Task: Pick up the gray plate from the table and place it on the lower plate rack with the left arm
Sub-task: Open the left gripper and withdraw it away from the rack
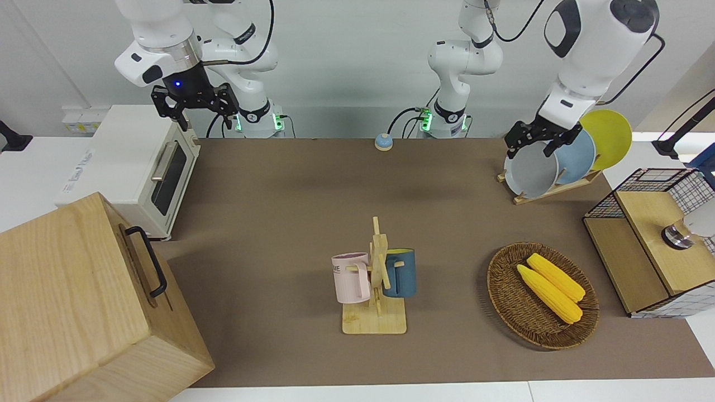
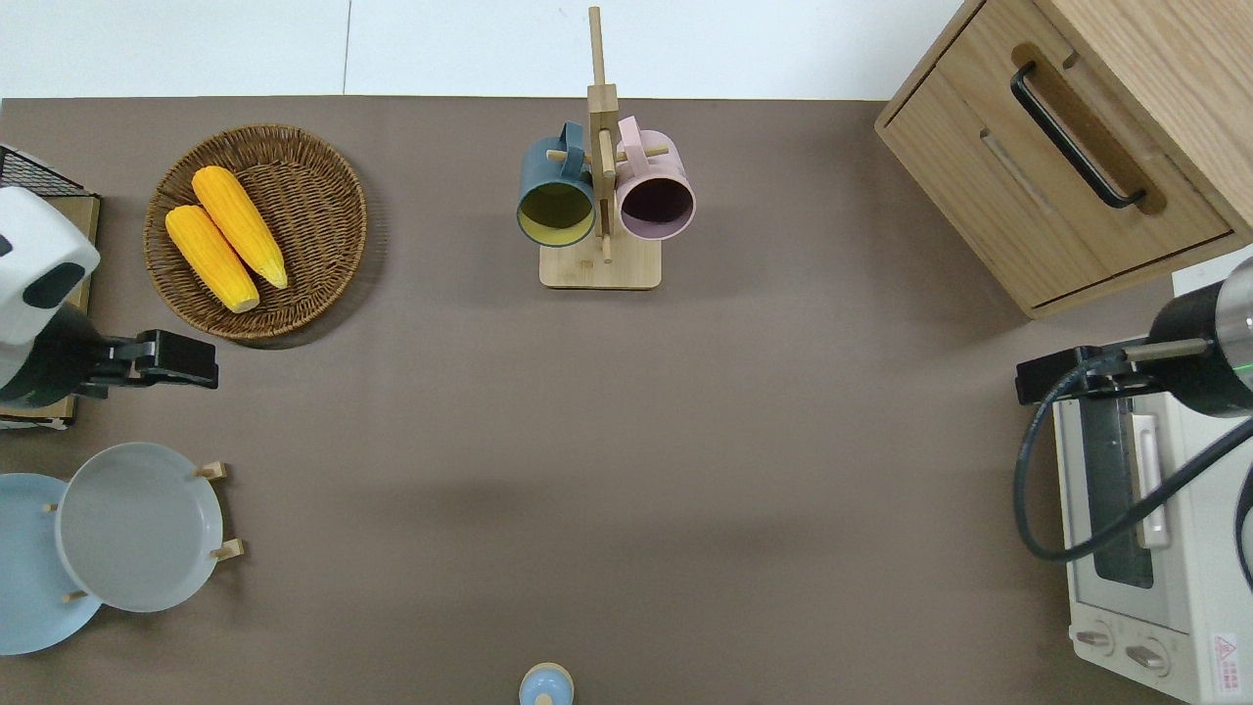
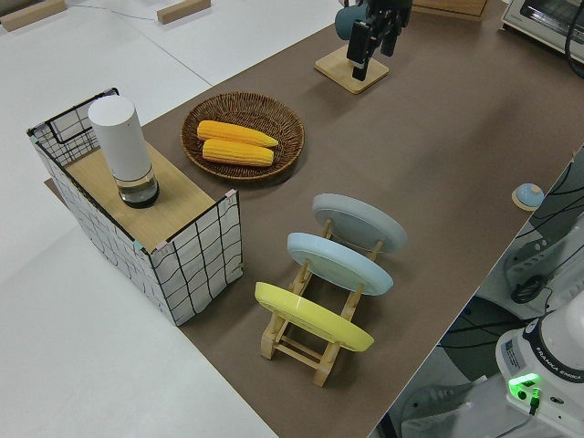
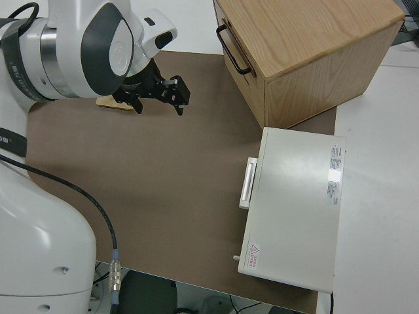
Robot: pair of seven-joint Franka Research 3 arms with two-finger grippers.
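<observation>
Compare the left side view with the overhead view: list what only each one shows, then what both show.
Only the left side view: the yellow plate on the rack and a white cylinder on the wire crate.
Only the overhead view: the pink mug.
Both: the wooden cabinet, the gray plate on edge in the rack, the blue plate, the corn basket and the empty left gripper.
</observation>
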